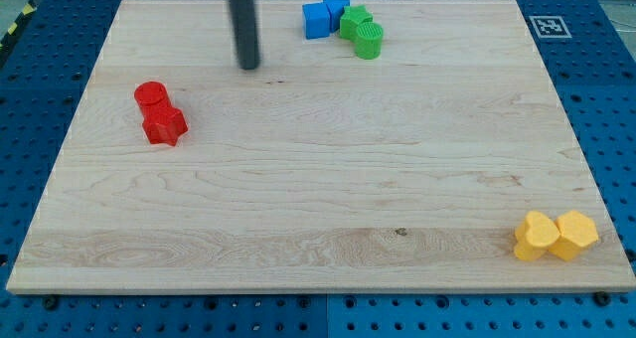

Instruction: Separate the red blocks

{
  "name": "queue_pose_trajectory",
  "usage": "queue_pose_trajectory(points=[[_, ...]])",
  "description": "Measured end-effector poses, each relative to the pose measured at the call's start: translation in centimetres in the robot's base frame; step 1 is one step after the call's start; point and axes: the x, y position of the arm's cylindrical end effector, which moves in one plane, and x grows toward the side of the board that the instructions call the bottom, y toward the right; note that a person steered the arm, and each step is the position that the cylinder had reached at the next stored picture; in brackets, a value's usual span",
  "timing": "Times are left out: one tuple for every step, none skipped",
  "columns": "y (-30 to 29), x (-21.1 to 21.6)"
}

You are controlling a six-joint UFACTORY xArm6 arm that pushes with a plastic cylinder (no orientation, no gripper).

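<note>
Two red blocks touch each other at the view's left: a red cylinder and, just below it to the right, a red star-shaped block. My tip is the lower end of the dark rod coming down from the view's top. It stands above and to the right of the red pair, clearly apart from them, and to the left of the blue blocks.
Two blue blocks and two green blocks cluster at the view's top centre. Two yellow blocks sit together at the bottom right corner of the wooden board.
</note>
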Motion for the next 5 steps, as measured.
queue_pose_trajectory(points=[[-8.8,0.1],[-14.1,3.0],[-14.5,7.8],[-10.7,10.1],[-2.9,7.8]])
